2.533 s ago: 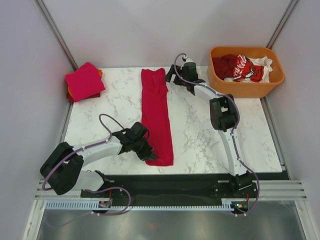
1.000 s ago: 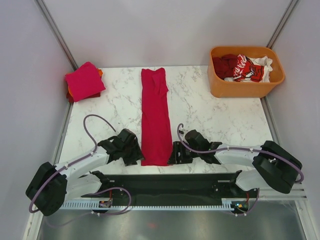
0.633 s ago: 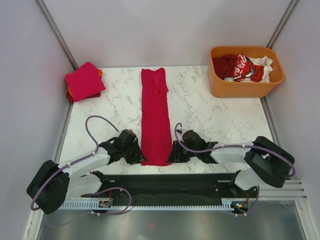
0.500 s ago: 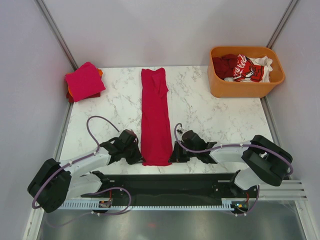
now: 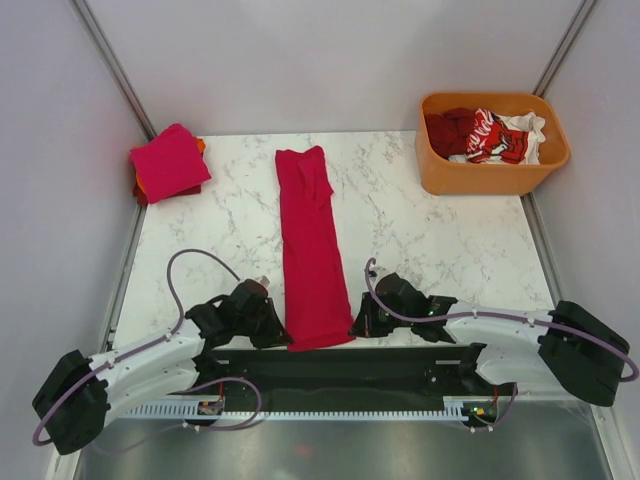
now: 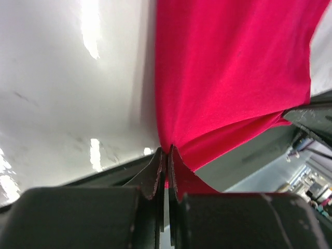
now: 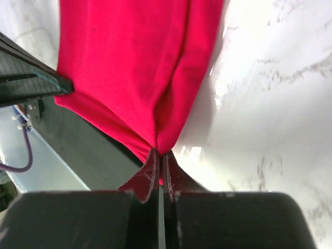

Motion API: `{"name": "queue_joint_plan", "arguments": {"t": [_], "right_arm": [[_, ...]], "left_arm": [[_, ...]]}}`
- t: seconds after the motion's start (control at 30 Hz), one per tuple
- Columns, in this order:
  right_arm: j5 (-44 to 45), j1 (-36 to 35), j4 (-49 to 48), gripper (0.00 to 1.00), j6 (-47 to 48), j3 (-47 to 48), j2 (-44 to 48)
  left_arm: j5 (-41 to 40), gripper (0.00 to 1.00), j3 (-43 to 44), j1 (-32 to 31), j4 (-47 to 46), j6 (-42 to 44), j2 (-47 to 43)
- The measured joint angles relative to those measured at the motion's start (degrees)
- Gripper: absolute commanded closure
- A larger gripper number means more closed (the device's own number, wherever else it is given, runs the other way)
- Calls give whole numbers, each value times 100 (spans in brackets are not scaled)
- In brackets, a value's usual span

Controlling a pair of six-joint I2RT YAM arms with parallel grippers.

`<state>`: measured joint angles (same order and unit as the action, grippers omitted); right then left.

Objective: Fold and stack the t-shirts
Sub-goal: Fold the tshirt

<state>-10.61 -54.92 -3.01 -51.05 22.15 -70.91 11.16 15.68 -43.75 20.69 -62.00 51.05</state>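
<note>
A crimson t-shirt (image 5: 311, 245), folded into a long narrow strip, lies down the middle of the marble table (image 5: 430, 240). Its near end hangs slightly over the front edge. My left gripper (image 5: 284, 338) is shut on the near left corner of this t-shirt (image 6: 228, 78). My right gripper (image 5: 356, 330) is shut on the near right corner (image 7: 129, 67). In both wrist views the cloth bunches into the pinched fingertips (image 6: 158, 163) (image 7: 155, 161). A pile of folded t-shirts (image 5: 168, 162), pink-red on top with orange beneath, sits at the far left corner.
An orange plastic tub (image 5: 492, 172) at the far right corner holds several unfolded t-shirts (image 5: 486, 134) in dark red, white and printed red. The black base rail (image 5: 340, 362) runs along the table's front edge just under both grippers.
Both grippers have shut on the strip's near corners and drawn it toward the front edge. The far end slid nearer and a little left.
</note>
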Motion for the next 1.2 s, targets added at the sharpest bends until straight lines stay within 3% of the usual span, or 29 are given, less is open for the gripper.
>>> {"name": "queue_joint_plan", "arguments": {"t": [0.17,0.3,0.6,0.97,1.2], "right_arm": [[116,-37,614,100,-20,116,629],[337,-37,1298,100,107,752,612],[1217,356,2328,100,1117,3193,-382],[1047,1510,2844,100,2260,4953,-2087],[789,1799,2955,100,2551,5827,-3108]], "left_arm": [[26,98,184,-208,577,-168,-761],[-83,98,841,-214,973,-153,-745],[-623,98,2752,-103,1556,457,726],[-752,98,4085,1412,1762,1572,2006],[-767,98,4822,1856,1814,2260,3158]]}}
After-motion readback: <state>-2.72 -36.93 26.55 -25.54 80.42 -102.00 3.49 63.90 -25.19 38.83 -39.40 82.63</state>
